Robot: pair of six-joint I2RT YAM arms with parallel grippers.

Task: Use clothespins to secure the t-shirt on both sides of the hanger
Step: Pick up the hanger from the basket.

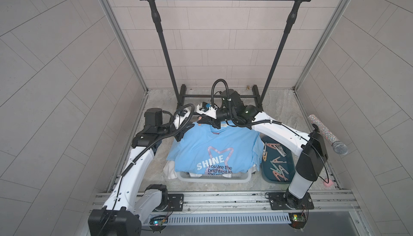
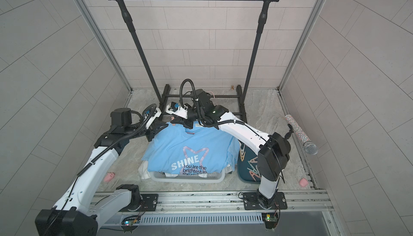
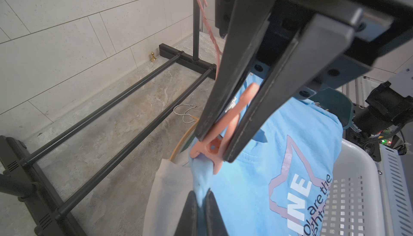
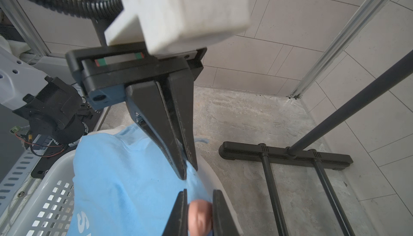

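Peach clothespin [image 3: 232,116], one, in right hand [image 3: 214,146]'s grip; one t-shirt [image 3: 268,167] in left hand [image 3: 201,195]'s grip

- Left tool [image 4: 186,172] and right tool [image 3: 214,145] crowd the t-shirt's [image 1: 214,147] far left corner.
- Right arm [image 1: 279,132] hangs over the tray [image 1: 267,174] beside it.
- Open floor [image 1: 161,98] behind it, before the rack [image 1: 220,96].

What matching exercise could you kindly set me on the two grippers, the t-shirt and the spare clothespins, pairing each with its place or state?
Things:
1. left gripper
2. right gripper
3. spare clothespins
4. t-shirt

Places and states:
A. lying in the teal tray
B. spread across the white basket
C. shut on a peach clothespin
D. shut on a fold of the t-shirt

Pairs: 1-D, 2-C, 3-A, 4-B.
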